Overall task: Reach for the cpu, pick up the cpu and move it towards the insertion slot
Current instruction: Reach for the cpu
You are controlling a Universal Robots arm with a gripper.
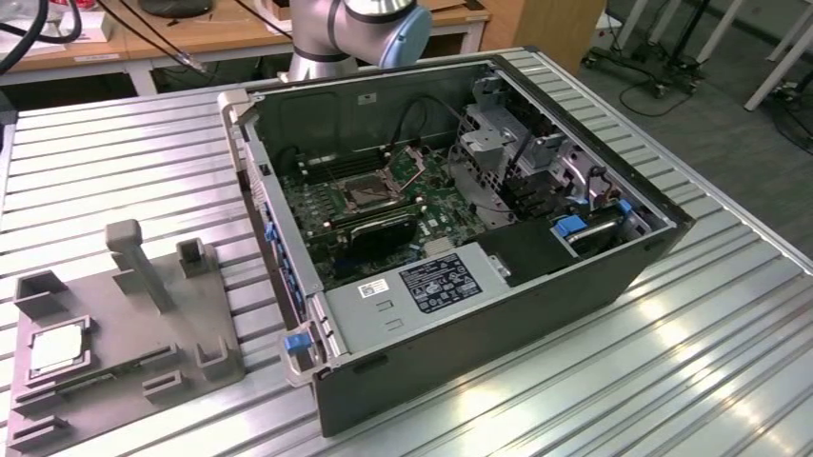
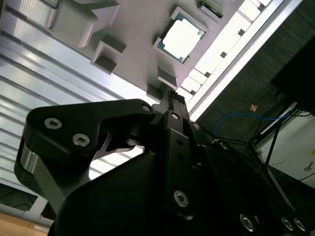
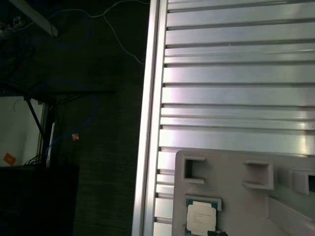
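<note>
Ribbed metal counter carries, at eight o'clock from the computer case, a grey fixture plate where the cpu lies flat (probably light, stiff, fragile; best gripped by opposite edges), the hand hovering apart, closed and empty.

cpu in grey fixture plate, slatted table

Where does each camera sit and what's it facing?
Exterior view: off the arm, looking down on the table, open computer case and fixture plate; the arm shows behind the case.
Second wrist view: on the arm, facing past the end effector to the cpu.
First wrist view: on the arm, facing table edge and cpu.
Shared: cpu on the fixture plate.
</note>
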